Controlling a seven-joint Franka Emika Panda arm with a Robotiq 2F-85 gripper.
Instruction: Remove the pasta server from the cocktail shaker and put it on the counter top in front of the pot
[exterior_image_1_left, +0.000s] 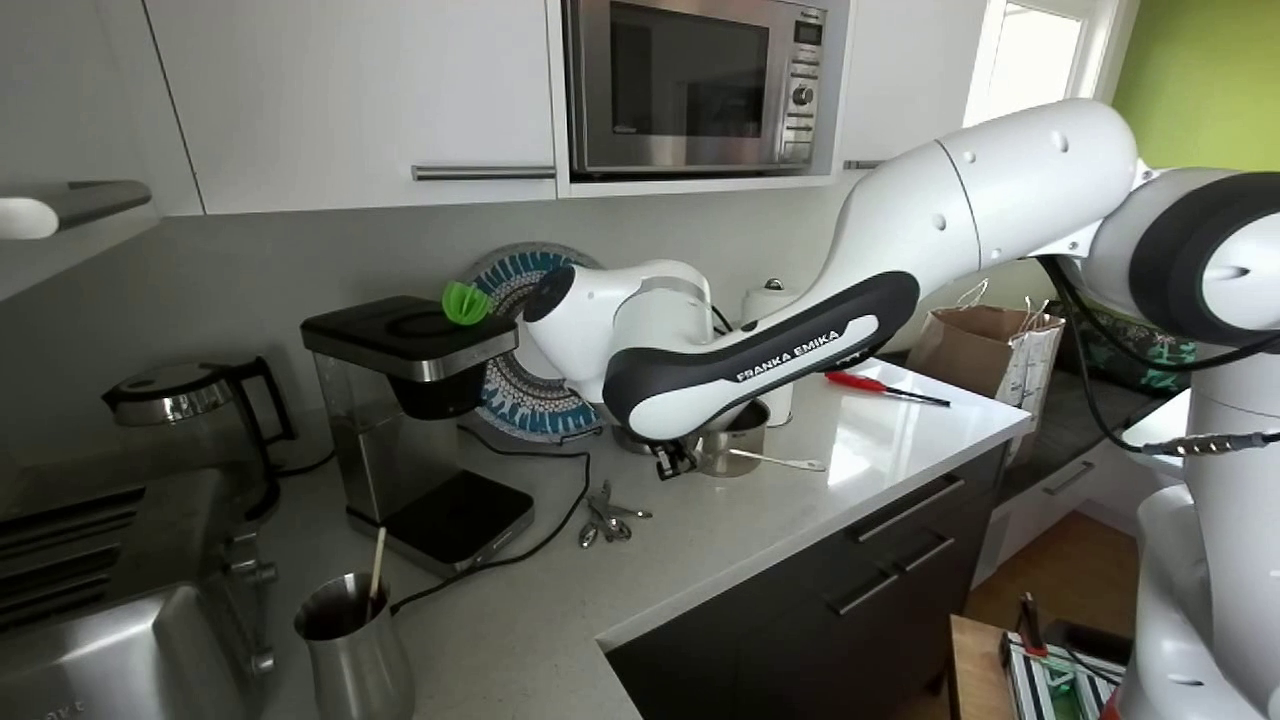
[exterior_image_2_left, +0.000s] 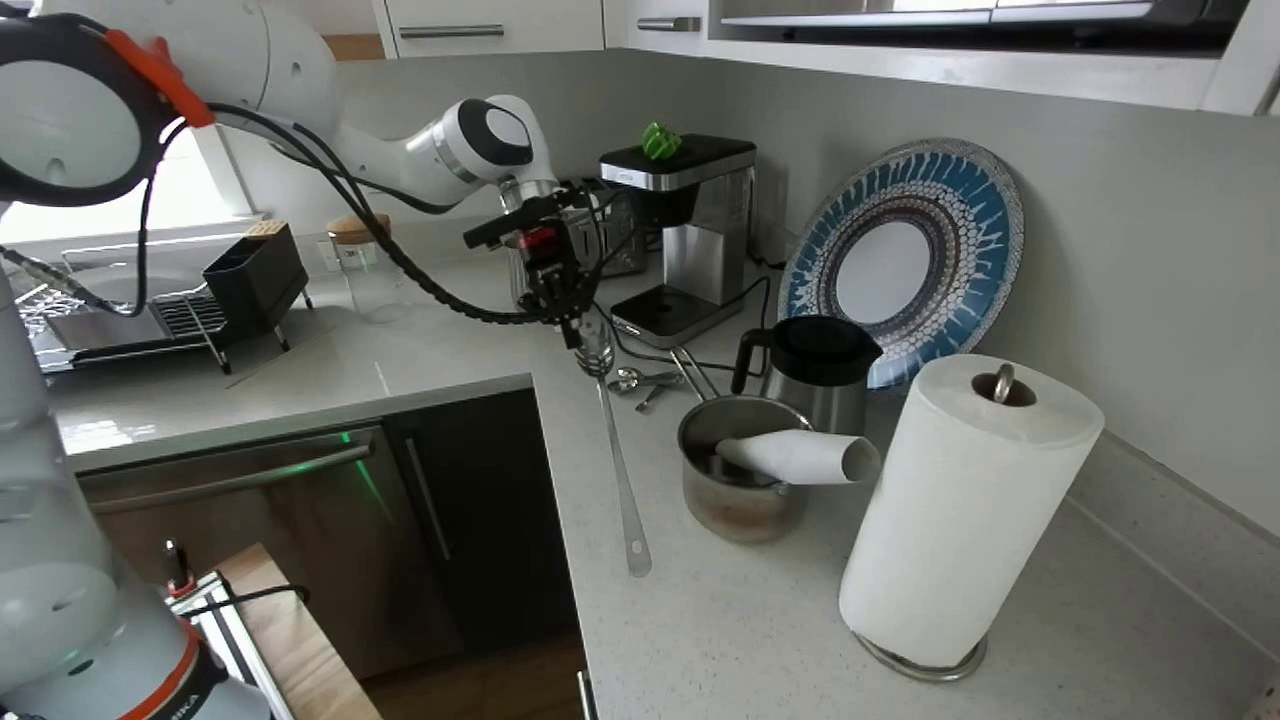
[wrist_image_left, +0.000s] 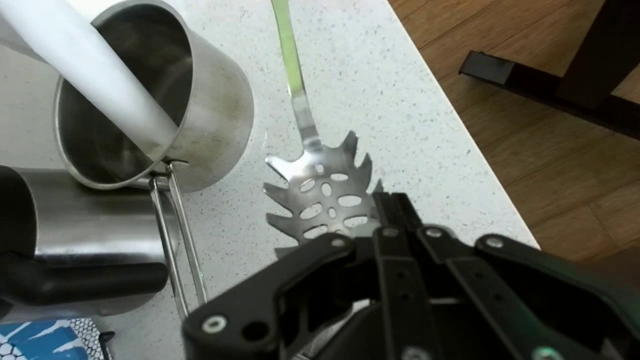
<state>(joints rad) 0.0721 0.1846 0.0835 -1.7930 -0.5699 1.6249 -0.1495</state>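
The silvery pasta server (wrist_image_left: 302, 165) slopes above the counter top (wrist_image_left: 425, 160), head raised, handle (exterior_image_2_left: 617, 450) running down parallel to the front edge. It shows partly in an exterior view (exterior_image_1_left: 778, 460). My gripper (wrist_image_left: 391, 196) has its fingertips together at the head's toothed edge. It seems shut on a tooth, whose contact is hidden behind a finger. The gripper also shows in both exterior views (exterior_image_1_left: 672, 462) (exterior_image_2_left: 573, 335). I take the steel saucepan (exterior_image_2_left: 735, 510) beside the handle as the pot; no black pot shows. A steel vessel (exterior_image_1_left: 362, 655) holding a wooden stick may be the cocktail shaker.
A white roll (exterior_image_2_left: 790, 455) leans in the saucepan, whose wire handle (wrist_image_left: 185, 245) points toward the gripper. A black-lidded jug (exterior_image_2_left: 825, 370), paper towel roll (exterior_image_2_left: 960, 520), measuring spoons (exterior_image_1_left: 607, 515), coffee maker (exterior_image_1_left: 430, 440), toaster (exterior_image_1_left: 110, 600) and patterned plate (exterior_image_2_left: 900, 250) stand around.
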